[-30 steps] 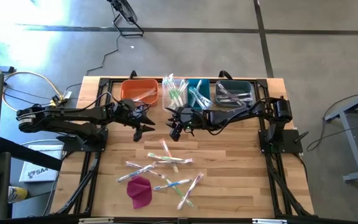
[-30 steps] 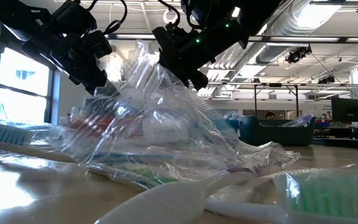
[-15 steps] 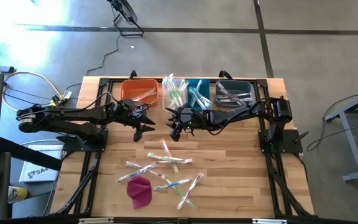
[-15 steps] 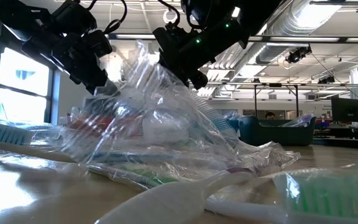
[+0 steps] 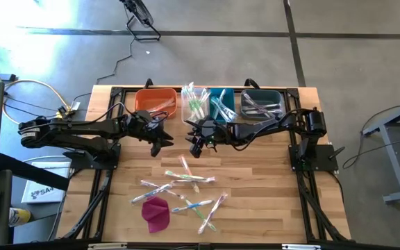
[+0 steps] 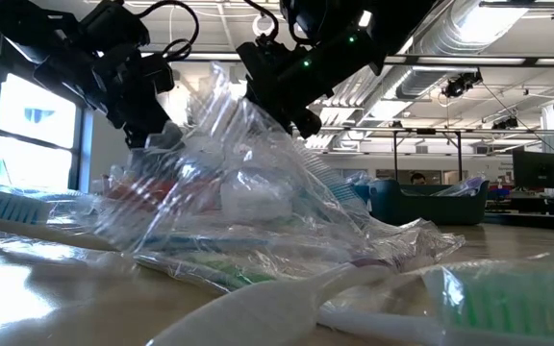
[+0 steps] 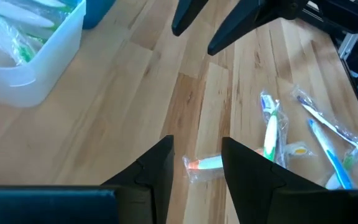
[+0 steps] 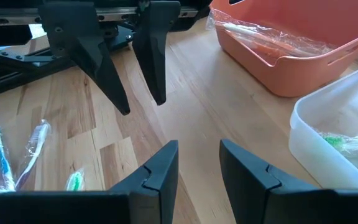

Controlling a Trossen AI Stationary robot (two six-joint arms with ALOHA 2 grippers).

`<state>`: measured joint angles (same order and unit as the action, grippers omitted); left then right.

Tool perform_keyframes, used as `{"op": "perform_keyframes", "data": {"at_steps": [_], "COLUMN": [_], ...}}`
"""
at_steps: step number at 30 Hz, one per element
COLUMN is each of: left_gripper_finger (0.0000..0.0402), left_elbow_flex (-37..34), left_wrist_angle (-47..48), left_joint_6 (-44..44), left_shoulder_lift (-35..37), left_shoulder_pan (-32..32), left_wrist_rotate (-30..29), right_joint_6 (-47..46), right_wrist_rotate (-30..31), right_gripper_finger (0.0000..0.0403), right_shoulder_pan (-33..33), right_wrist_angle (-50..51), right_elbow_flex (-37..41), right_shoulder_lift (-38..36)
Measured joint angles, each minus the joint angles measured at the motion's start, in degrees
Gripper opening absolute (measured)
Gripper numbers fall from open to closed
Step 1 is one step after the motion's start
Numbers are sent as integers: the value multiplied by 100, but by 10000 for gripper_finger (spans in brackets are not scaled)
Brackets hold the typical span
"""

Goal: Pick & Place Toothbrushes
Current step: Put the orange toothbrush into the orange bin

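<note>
Wrapped toothbrushes [image 5: 180,185] lie scattered flat on the wooden table, nearer than both grippers. In the low view they fill the foreground as a crinkled clear heap [image 6: 258,211]. More sit in the bins along the far edge. My left gripper [image 5: 158,144] hovers open left of centre; in its wrist view [image 7: 196,163] a pink-tipped toothbrush [image 7: 205,163] lies on the table beyond the fingers. My right gripper [image 5: 197,144] hovers open close to the right of it [image 8: 199,160], and the two face each other.
Along the far edge stand an orange bin [image 5: 156,102], a white bin [image 5: 195,103], a blue bin [image 5: 221,104] and a dark teal bin [image 5: 262,104]. A magenta cloth lump [image 5: 156,213] lies near the near edge. Bare wood [image 5: 269,194] shows at the right.
My left gripper has turned a little at the wrist and tipped slightly downward. The toothbrushes have stayed where they were.
</note>
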<state>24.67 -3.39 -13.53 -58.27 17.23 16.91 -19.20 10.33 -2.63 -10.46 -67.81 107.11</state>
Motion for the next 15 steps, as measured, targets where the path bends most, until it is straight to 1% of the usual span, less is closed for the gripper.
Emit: {"op": "perform_keyframes", "data": {"at_steps": [15], "left_gripper_finger": [132], "left_elbow_flex": [0], "left_wrist_angle": [-11], "left_joint_6": [-51], "left_shoulder_lift": [1], "left_shoulder_pan": [0], "left_wrist_rotate": [7], "right_joint_6": [0], "right_wrist_rotate": [-2], "right_gripper_finger": [110], "right_shoulder_pan": [0], "right_wrist_angle": [2], "right_elbow_flex": [0], "right_shoulder_lift": [0]}}
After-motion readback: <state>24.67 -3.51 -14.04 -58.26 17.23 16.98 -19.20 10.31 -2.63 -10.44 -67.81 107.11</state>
